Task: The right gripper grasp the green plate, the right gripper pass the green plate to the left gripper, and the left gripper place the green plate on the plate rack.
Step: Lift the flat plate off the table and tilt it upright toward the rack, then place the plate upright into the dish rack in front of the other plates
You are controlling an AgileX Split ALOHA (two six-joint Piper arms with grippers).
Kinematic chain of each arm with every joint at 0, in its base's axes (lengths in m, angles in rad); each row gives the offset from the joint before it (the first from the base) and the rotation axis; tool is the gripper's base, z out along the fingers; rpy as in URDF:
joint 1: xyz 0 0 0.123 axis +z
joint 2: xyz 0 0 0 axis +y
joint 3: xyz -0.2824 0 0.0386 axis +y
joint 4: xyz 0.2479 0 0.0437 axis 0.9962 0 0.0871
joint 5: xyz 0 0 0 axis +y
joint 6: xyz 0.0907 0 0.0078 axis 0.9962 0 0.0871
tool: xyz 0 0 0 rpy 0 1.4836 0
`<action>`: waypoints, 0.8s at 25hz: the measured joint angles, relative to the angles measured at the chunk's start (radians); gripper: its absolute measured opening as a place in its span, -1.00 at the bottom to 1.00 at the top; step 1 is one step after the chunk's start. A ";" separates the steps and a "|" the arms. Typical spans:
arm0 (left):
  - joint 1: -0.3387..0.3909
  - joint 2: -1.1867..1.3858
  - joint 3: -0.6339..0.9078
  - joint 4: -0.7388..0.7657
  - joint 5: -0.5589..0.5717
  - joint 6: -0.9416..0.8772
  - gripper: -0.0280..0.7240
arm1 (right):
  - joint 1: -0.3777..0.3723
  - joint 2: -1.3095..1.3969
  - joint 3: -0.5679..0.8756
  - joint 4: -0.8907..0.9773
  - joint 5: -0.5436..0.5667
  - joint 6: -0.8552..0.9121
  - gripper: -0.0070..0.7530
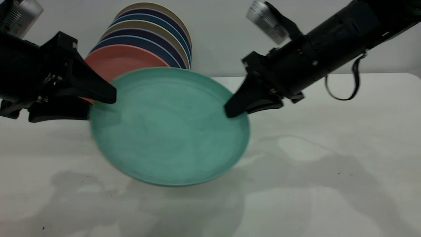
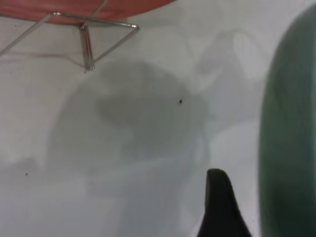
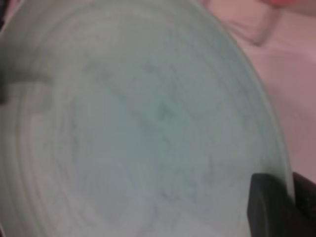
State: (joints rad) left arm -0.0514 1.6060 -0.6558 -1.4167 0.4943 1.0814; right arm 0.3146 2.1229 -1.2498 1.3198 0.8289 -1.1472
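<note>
The green plate [image 1: 169, 128] hangs tilted in the air above the table, its face toward the exterior camera. My right gripper [image 1: 230, 112] is shut on the plate's right rim; in the right wrist view its fingers [image 3: 269, 210] pinch the rim of the plate [image 3: 138, 128]. My left gripper [image 1: 100, 104] is open at the plate's left rim, one finger in front of the plate and one behind. In the left wrist view one finger [image 2: 219, 210] stands a small gap from the plate [image 2: 291, 148]. The plate rack's wire loop [image 2: 86, 39] shows there under the pink plate.
A salmon-pink plate [image 1: 121, 61] stands upright at the front of a row of dark blue and beige plates [image 1: 151, 36] at the back left, just behind my left gripper. The white table [image 1: 329, 158] stretches to the right and front.
</note>
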 joint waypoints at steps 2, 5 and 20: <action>0.000 0.000 0.000 -0.006 0.001 0.008 0.37 | 0.023 0.000 0.000 0.052 0.032 -0.024 -0.95; 0.000 0.000 0.000 -0.008 0.006 0.012 0.22 | 0.047 0.000 0.000 0.101 0.058 -0.066 -0.93; -0.002 0.000 -0.052 0.178 -0.019 0.112 -0.61 | -0.097 -0.002 0.001 -0.088 0.067 0.009 0.61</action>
State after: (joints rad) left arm -0.0534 1.6060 -0.7080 -1.2386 0.4757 1.1934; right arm 0.2177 2.1209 -1.2491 1.2323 0.8962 -1.1377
